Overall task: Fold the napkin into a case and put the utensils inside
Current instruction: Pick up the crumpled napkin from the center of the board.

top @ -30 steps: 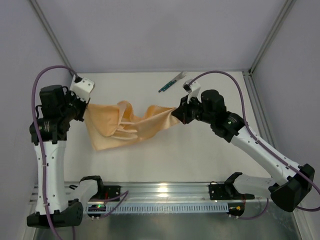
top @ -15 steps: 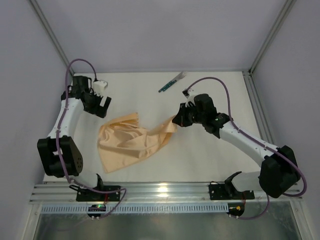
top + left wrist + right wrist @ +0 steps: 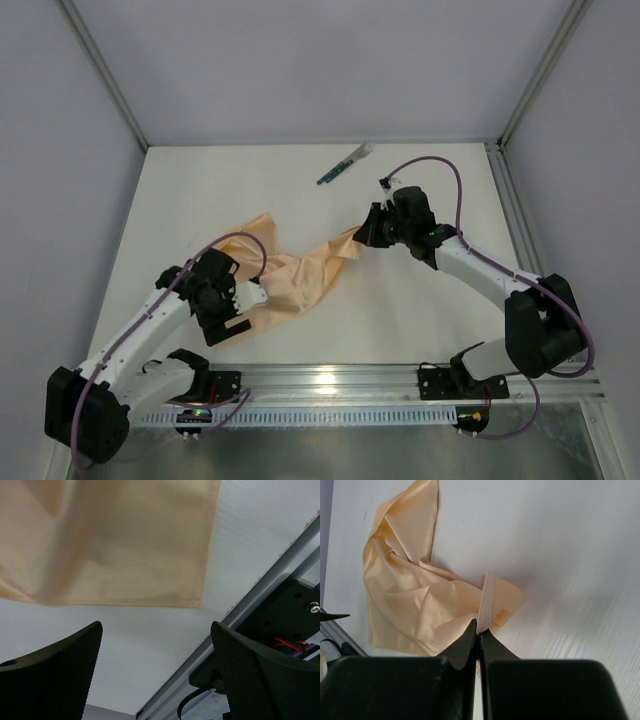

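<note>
The peach napkin [image 3: 290, 280] lies crumpled on the white table, left of the middle. My right gripper [image 3: 366, 234] is shut on its right-hand hem; in the right wrist view the jaws [image 3: 480, 629] pinch a folded strip of the napkin [image 3: 415, 600]. My left gripper [image 3: 243, 313] is open at the cloth's near-left corner. In the left wrist view its fingers [image 3: 55, 670] stand wide apart with bare table between them, just short of the napkin's corner [image 3: 125, 540]. The utensils [image 3: 344, 165], green-handled, lie at the far side of the table. No case shows in any view.
A metal rail [image 3: 330, 380] runs along the table's near edge and shows close to the left gripper [image 3: 260, 595]. Grey walls and frame posts [image 3: 100, 75] close in the sides and back.
The left gripper let go of the napkin and opened; its arm swung from the far left to the near edge. The cloth dropped onto the table. The right gripper kept its grip.
</note>
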Available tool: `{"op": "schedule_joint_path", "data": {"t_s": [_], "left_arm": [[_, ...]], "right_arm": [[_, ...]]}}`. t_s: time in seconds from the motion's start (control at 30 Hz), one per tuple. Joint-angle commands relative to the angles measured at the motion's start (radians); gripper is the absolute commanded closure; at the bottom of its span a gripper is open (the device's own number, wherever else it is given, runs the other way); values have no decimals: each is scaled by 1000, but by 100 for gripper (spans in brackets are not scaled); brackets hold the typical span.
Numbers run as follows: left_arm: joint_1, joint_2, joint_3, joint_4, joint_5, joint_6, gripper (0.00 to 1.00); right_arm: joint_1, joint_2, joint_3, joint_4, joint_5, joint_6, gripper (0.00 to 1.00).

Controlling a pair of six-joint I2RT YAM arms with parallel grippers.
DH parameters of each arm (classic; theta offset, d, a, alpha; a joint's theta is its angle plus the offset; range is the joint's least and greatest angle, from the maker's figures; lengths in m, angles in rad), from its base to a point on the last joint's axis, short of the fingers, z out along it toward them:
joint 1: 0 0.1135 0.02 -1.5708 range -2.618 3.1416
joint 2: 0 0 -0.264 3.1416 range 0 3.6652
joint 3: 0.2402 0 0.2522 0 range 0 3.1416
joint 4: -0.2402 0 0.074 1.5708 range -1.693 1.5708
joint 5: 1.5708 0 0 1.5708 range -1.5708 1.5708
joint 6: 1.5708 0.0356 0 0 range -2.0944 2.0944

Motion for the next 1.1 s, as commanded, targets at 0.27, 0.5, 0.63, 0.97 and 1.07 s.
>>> {"op": "schedule_joint_path", "data": {"t_s": [0.27,0.5,0.63,0.97,1.07], "left_arm": [[-234,166,-85,91,-52,-11,3],[-303,315,-123,209,-190,-11,6],[-306,321,-166,295,-311,18,8],[-317,377,-171,415,-213,-20,42],[-317,358,-154,401,-169,-18,59]], "right_arm": [[-14,17,35,28,86,6,96],[-23,28,47,28,96,12,96],[-21,31,50,37,91,10,96],[-21,41,58,45,96,4,96],[-26,44,58,40,93,0,96]]}}
